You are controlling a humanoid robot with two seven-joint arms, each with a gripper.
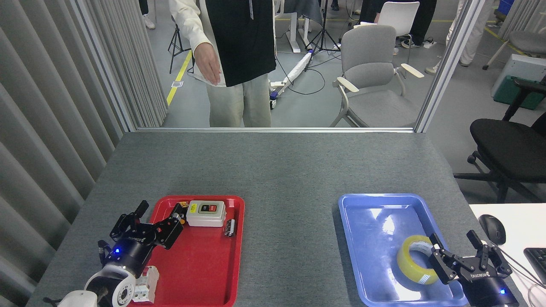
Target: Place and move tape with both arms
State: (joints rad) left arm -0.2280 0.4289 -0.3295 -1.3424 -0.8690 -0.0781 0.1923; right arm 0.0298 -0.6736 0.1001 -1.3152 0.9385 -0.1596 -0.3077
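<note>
Right gripper [465, 251] sits w/ fingers spread, holding nothing, at the near right corner of the blue tray [362, 256], just right of the tape [416, 266]; one finger overlaps the roll's right edge in the head view, can't tell if touching. Tape lies in the blue tray's near right part, flat, core hole facing up.

Left gripper [155, 221], well left of the blue tray, is spread too, empty, over the left edge of the red tray [204, 281]. Its fingertips are near the grey switch box [206, 213] at that tray's far end, not gripping it. A small dark cylinder [230, 227] lies just right of the box.

Both trays rest on the grey table [281, 170], red one left of the blue tray w/ bare tabletop between.

A person [239, 59] stands beyond the table's far edge, one hand [210, 64] lowered, palm open.
</note>
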